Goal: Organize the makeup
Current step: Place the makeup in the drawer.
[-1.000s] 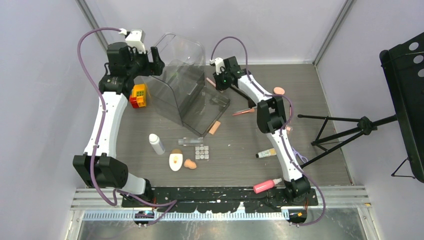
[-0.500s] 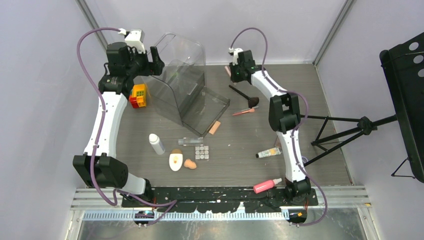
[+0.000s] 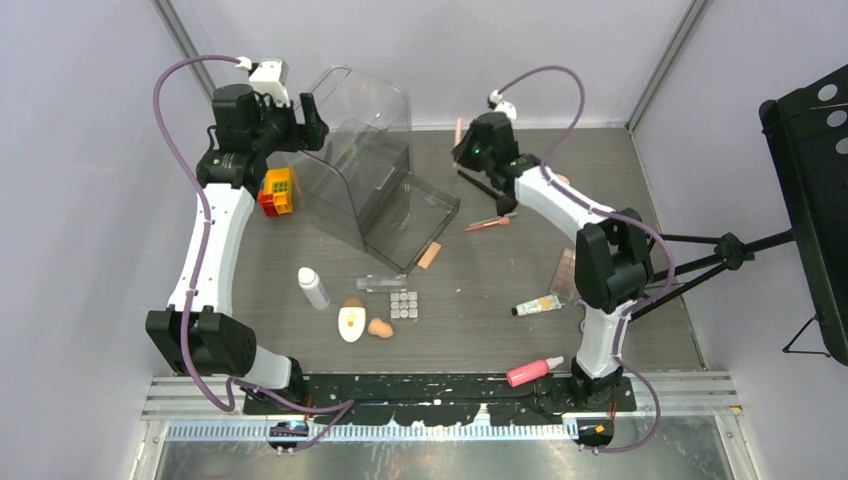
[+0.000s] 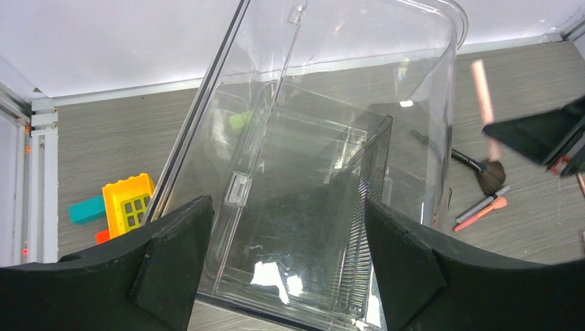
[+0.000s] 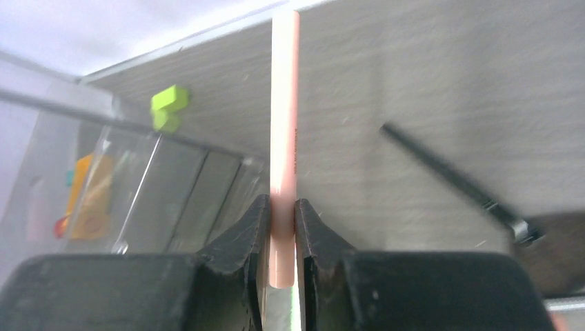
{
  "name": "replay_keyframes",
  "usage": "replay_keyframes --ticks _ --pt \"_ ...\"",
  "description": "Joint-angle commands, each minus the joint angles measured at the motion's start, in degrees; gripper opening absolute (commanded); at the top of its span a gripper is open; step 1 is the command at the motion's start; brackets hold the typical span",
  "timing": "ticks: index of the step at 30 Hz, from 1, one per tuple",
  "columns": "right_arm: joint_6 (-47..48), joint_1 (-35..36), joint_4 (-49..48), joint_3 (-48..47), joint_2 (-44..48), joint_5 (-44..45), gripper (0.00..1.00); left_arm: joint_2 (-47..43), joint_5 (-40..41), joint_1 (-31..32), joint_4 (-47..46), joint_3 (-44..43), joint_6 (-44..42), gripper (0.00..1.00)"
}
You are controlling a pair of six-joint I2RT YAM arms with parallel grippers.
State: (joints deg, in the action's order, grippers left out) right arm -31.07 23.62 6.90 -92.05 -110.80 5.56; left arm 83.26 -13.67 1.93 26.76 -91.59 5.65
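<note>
Right fingers (image 3: pixel 463 150) have swung from beside the case (image 3: pixel 370 165) to the far desk edge, pinched shut on a pink stick (image 5: pixel 284 103) lifted clear for carrying, while left fingers (image 3: pixel 308 118) stand wide at the case's far-left corner, idle and holding nothing.

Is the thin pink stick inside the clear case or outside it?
Outside. The right gripper is shut on the pink stick, over the table beside the clear case.
</note>
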Motion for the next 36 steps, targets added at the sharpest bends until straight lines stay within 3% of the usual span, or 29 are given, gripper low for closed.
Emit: replay_keyframes --ticks 1,6,12,27,33,36 --pt "-16.17 7.63 -11.05 9.38 5.02 6.14 0.0 0.85 -0.57 -0.51 3.37 0.45 1.21 0.82" --pt "-20.6 17.7 -14.52 15.39 6.8 16.57 0.01 0.72 -0.66 -0.53 3.27 0.51 1.22 0.82" --pt "-26.05 24.29 -16.02 18.79 5.6 26.8 0.01 0.72 -0.56 -0.62 3.21 0.62 1.2 0.83" --pt "-29.68 25.73 -12.09 15.89 -1.18 26.39 0.2 0.73 -1.5 -1.3 3.11 0.54 1.72 0.82" --pt "-28.54 25.73 -11.43 15.39 -1.42 27.35 0.52 0.84 -1.95 -1.54 3.02 0.54 1.99 0.82" --pt "-26.05 25.63 -10.81 14.91 -0.11 28.61 0.58 0.98 -2.5 -1.65 2.93 0.54 2.23 0.82"
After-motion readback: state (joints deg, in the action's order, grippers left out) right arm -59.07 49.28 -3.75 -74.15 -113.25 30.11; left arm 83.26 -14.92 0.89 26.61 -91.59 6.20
